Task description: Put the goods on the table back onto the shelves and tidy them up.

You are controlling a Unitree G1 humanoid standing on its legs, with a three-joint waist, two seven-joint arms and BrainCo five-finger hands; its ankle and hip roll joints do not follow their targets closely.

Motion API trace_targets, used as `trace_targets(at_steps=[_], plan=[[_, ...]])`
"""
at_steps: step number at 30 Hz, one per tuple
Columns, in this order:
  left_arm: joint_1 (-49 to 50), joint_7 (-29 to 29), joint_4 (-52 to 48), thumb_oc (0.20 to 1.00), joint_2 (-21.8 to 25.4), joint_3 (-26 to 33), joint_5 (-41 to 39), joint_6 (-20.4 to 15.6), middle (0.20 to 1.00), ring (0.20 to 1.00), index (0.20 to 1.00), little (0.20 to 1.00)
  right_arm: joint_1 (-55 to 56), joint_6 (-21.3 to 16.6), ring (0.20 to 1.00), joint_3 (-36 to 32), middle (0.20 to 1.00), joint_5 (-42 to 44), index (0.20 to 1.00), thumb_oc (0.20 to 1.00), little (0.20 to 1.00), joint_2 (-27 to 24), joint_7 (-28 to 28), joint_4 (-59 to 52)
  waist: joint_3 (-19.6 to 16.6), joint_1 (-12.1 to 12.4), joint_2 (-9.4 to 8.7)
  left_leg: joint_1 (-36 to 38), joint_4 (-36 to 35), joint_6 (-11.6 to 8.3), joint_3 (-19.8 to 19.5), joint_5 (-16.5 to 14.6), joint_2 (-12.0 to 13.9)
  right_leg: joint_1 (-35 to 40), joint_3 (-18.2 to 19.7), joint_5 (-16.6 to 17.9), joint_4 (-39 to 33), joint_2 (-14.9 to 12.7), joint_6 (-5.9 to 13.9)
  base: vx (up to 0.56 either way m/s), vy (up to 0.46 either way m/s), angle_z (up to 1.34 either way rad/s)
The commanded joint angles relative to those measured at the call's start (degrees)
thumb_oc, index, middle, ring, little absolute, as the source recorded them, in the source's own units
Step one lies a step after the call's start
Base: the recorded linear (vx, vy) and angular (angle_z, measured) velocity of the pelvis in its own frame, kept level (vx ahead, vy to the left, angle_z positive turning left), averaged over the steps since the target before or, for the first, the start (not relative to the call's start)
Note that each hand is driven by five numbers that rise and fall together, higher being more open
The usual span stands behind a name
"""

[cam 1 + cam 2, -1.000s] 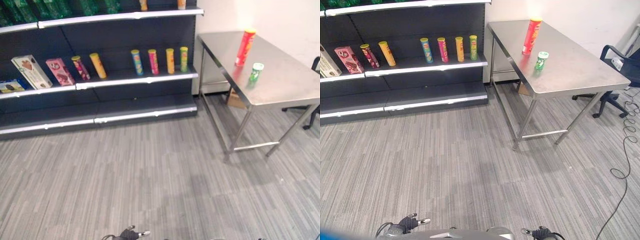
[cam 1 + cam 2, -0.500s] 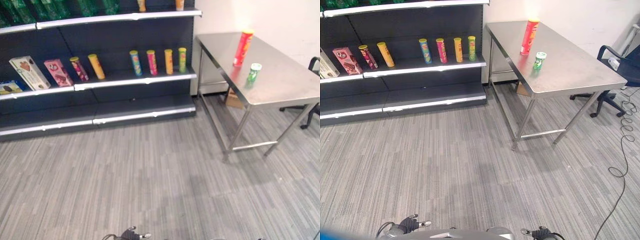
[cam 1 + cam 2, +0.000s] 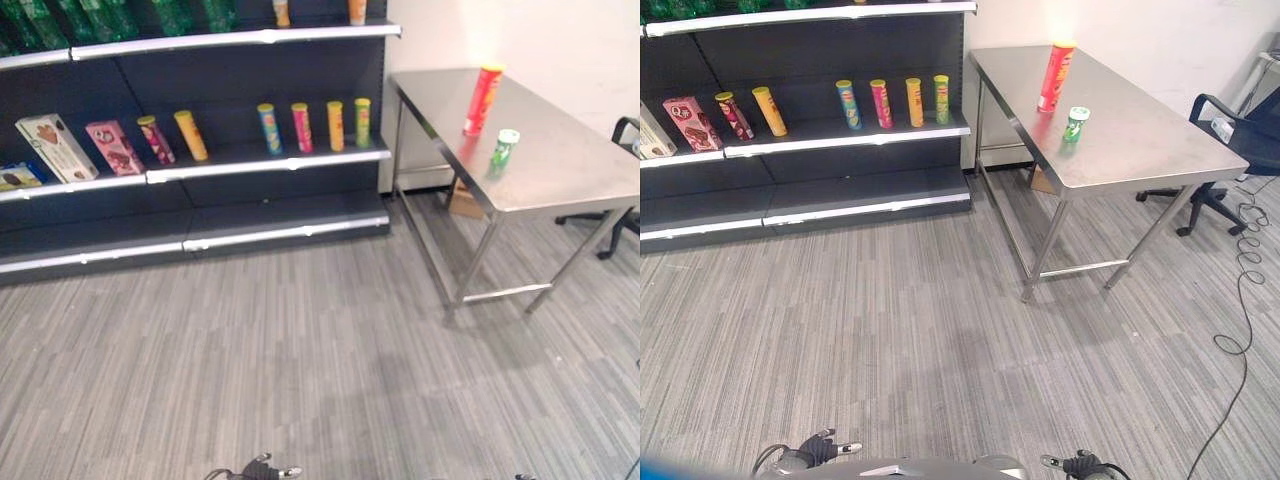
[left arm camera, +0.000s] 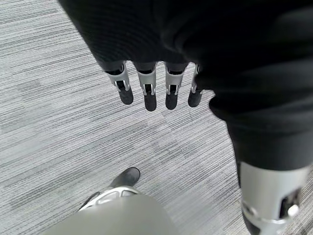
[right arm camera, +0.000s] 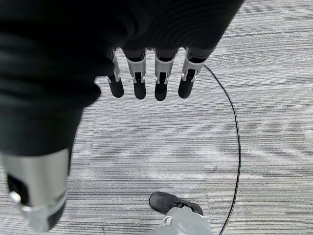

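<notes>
Approach step, both hands [image 4: 156, 93] [image 5: 146, 85] hanging empty with fingers straight; next, closing on bench [image 3: 1160, 150] for red can [image 3: 1056, 76].

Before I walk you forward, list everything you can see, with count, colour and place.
Tall can: 1, red, upright on the table.
Short can: 1, green, on the table beside the tall can.
Table: 1, steel, right of the shelves.
Shelf cans: 4, blue, pink, orange, green, upright in a row on the middle shelf.
Leaning cans: 2, dark red and yellow, same shelf, further left.
Boxes: 3, white and pink leaning at the left, blue at the far left.
Office chair: 1, dark, beyond the table.
Left hand: fingers straight, empty, over the carpet.
Right hand: likewise.
</notes>
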Motion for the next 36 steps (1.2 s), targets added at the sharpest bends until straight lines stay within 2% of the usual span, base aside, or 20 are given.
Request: trace_targets(at_steps=[1,7,10,11,12,13,14,15,16,17,18,22,24,29,30,31,32,33,35,36], plan=[[-2.7,1.5,3.3,1.000,0.7,0.0,1.3,-0.7,1.000,1.000,1.000,1.000,-3.2,-0.2,1.000,1.8,1.000,0.0,1.000,1.000,1.000,-0.6,-0.9,2.3,0.7,-0.6,-1.27,-1.5,-0.8,-4.78,-4.7,-1.3,2.5,-2.7,1.2,1.6,-2.8,-5.6,7.52,-0.02,0.052,-0.07],[-3.2,1.8,3.1,1.000,0.8,0.3,0.6,-0.9,1.000,1.000,1.000,1.000,-4.4,-0.1,1.000,2.0,1.000,-0.1,1.000,1.000,1.000,-0.8,-0.9,1.7,1.6,0.0,-1.26,-3.4,0.1,-3.14,-5.3,-2.2,0.7,-6.2,2.9,1.7,0.6,-6.9,8.49,-0.01,0.093,-0.07],[-3.6,1.7,2.3,1.000,1.1,0.7,-0.5,-1.1,1.000,1.000,1.000,1.000,-4.9,-0.2,1.000,2.0,1.000,0.0,1.000,1.000,1.000,-1.0,-0.8,1.0,2.9,0.3,-0.85,-3.6,0.5,-1.67,-5.4,-3.1,-0.5,-10.1,3.6,0.9,8.8,-7.8,9.37,0.00,0.107,-0.11],[-3.6,1.6,2.3,1.000,1.1,0.7,-0.5,-1.1,1.000,1.000,1.000,1.000,-4.9,-0.2,1.000,2.0,1.000,0.0,1.000,1.000,1.000,-1.0,-0.8,1.0,2.8,0.3,-0.89,-3.6,0.5,-1.65,-5.4,-3.1,-0.6,-10.3,3.7,0.8,9.0,-7.8,9.39,0.05,0.138,-0.17],[-3.9,1.7,1.8,1.000,1.4,0.6,-0.6,-1.0,1.000,1.000,1.000,1.000,-4.9,-0.3,1.000,1.7,1.000,0.3,1.000,1.000,1.000,-1.2,-0.7,0.7,3.9,0.0,-0.61,-2.4,0.2,-1.02,-5.2,-3.6,-1.2,-13.3,3.9,2.6,16.2,-8.6,9.79,0.12,0.137,-0.26],[-4.4,1.8,1.5,1.000,1.6,0.3,-0.4,-1.0,1.000,1.000,1.000,1.000,-4.8,-0.3,1.000,1.7,1.000,0.7,1.000,1.000,1.000,-1.2,-0.9,0.4,4.8,-0.5,-0.66,-1.1,-0.5,-0.83,-5.3,-4.2,-1.8,-16.6,4.3,4.4,18.7,-8.5,9.33,0.12,0.136,-0.27],[-4.4,1.8,1.5,1.000,1.6,0.3,-0.4,-1.0,1.000,1.000,1.000,1.000,-4.8,-0.3,1.000,1.7,1.000,0.7,1.000,1.000,1.000,-1.2,-0.9,0.4,4.7,-0.5,-0.67,-1.1,-0.5,-0.83,-5.2,-4.2,-1.8,-16.7,4.4,4.4,18.8,-8.5,9.33,0.19,0.081,-0.13],[-5.4,2.1,1.0,1.000,1.6,-0.1,-0.9,-1.3,1.000,1.000,1.000,1.000,-5.2,-0.4,1.000,1.6,1.000,1.3,1.000,1.000,1.000,-1.6,-1.2,0.6,5.6,-1.7,-0.21,-0.2,-1.1,-0.89,-6.0,-4.9,-2.3,-20.2,5.6,4.9,15.9,-6.3,8.47,0.17,0.041,-0.05],[-5.9,2.1,0.7,1.000,1.5,-0.1,-1.2,-1.4,1.000,1.000,1.000,1.000,-5.5,-0.4,1.000,1.5,1.000,1.7,1.000,1.000,1.000,-1.8,-1.4,0.7,6.0,-2.3,-0.22,0.2,-1.2,-0.88,-6.6,-5.2,-2.9,-21.2,6.6,6.0,13.6,-5.0,8.59,0.32,0.034,-0.09],[-6.9,2.1,0.7,1.000,1.5,-0.1,-1.8,-1.4,1.000,1.000,1.000,1.000,-5.8,-0.3,1.000,1.2,1.000,2.4,1.000,1.000,1.000,-2.0,-2.0,1.1,6.6,-3.4,-0.68,1.4,-1.2,-1.04,-7.2,-6.1,-4.1,-23.6,7.2,8.4,7.8,-4.1,9.25,0.21,0.001,-0.18],[-6.9,2.1,0.8,1.000,1.5,-0.1,-1.8,-1.4,1.000,1.000,1.000,1.000,-5.8,-0.3,1.000,1.2,1.000,2.4,1.000,1.000,1.000,-2.0,-2.0,1.1,6.8,-3.5,-0.52,1.7,-1.1,-1.06,-7.4,-6.3,-3.9,-23.1,7.0,8.4,7.5,-4.0,9.24,0.26,-0.007,0.00],[-8.1,2.0,0.5,1.000,1.2,-0.3,-1.9,-1.7,1.000,1.000,1.000,1.000,-5.0,-0.1,1.000,0.5,1.000,2.5,1.000,1.000,1.000,-2.4,-2.3,0.9,7.3,-6.1,-1.17,5.3,-0.5,-1.56,-8.5,-9.4,-5.4,-26.6,3.6,10.6,-1.9,-3.6,10.76,0.33,-0.024,0.28],[-7.9,1.7,0.7,1.000,0.4,-0.4,-1.8,-1.8,1.000,1.000,1.000,1.000,-3.6,-0.1,1.000,0.1,1.000,2.0,1.000,1.000,1.000,-3.0,-2.0,1.0,6.5,-7.1,-1.21,8.1,-0.1,-1.63,-10.0,-12.0,-6.3,-25.6,0.7,11.3,-3.0,-4.1,10.78,0.41,-0.089,0.43],[-7.4,1.5,1.2,1.000,-0.6,-0.5,-1.4,-1.6,1.000,1.000,1.000,1.000,-2.5,-0.2,1.000,0.1,1.000,1.3,1.000,1.000,1.000,-4.0,-1.6,1.5,4.6,-7.7,-0.88,10.0,2.2,-1.81,-12.4,-14.9,-6.2,-23.3,-1.0,12.5,-2.0,-4.2,9.35,0.37,-0.156,0.47],[-7.4,1.3,1.4,1.000,-1.4,-0.8,-1.6,-1.5,1.000,1.000,1.000,1.000,-2.0,-0.2,1.000,0.3,1.000,0.7,1.000,1.000,1.000,-4.5,-1.2,1.5,4.1,-8.1,-0.30,10.1,6.0,-3.49,-13.0,-15.0,-5.1,-22.0,-0.9,12.0,-0.4,-3.4,8.24,0.28,-0.167,0.83],[-7.4,1.3,1.4,1.000,-1.3,-0.8,-1.6,-1.5,1.000,1.000,1.000,1.000,-2.0,-0.2,1.000,0.3,1.000,0.7,1.000,1.000,1.000,-4.5,-1.2,1.5,3.9,-8.2,-0.43,9.9,6.0,-3.47,-13.1,-14.9,-5.2,-22.2,-0.9,12.0,-0.4,-3.6,8.25,0.63,-0.443,1.02],[-7.3,1.1,1.2,1.000,-1.7,-1.0,-2.1,-1.4,1.000,1.000,1.000,1.000,-1.7,-0.5,1.000,0.6,1.000,0.7,1.000,1.000,1.000,-5.3,-0.8,0.4,3.2,-7.9,0.00,7.2,16.9,-7.90,-12.9,-8.8,-3.5,-18.5,-1.9,9.9,0.5,-2.9,5.80,0.36,-0.279,0.78],[-7.3,1.1,1.2,1.000,-1.7,-1.0,-2.1,-1.4,1.000,1.000,1.000,1.000,-1.7,-0.5,1.000,0.6,1.000,0.7,1.000,1.000,1.000,-5.3,-0.8,0.4,3.2,-8.0,0.04,6.9,17.2,-7.94,-13.0,-9.0,-3.4,-18.5,-2.0,9.8,0.5,-2.9,5.77,0.46,-0.366,0.52],[-7.2,1.1,1.2,1.000,-1.9,-0.7,-2.4,-1.2,1.000,1.000,1.000,1.000,-1.9,-0.5,1.000,1.1,1.000,0.7,1.000,1.000,1.000,-5.7,-1.0,-0.1,3.6,-7.5,-0.02,2.4,29.5,-10.65,-12.4,-3.0,-1.9,-14.6,-2.4,7.4,0.0,-2.1,3.52,0.24,-0.231,0.36],[-7.1,1.3,0.9,1.000,-1.6,-0.5,-2.9,-1.1,1.000,1.000,1.000,1.000,-2.1,-0.5,1.000,1.0,1.000,1.0,1.000,1.000,1.000,-5.8,-1.2,-0.5,3.9,-7.1,-0.77,-0.6,35.4,-11.72,-12.9,0.5,-2.1,-12.7,-2.3,6.5,-0.6,-2.2,2.71,0.24,-0.268,0.16]])
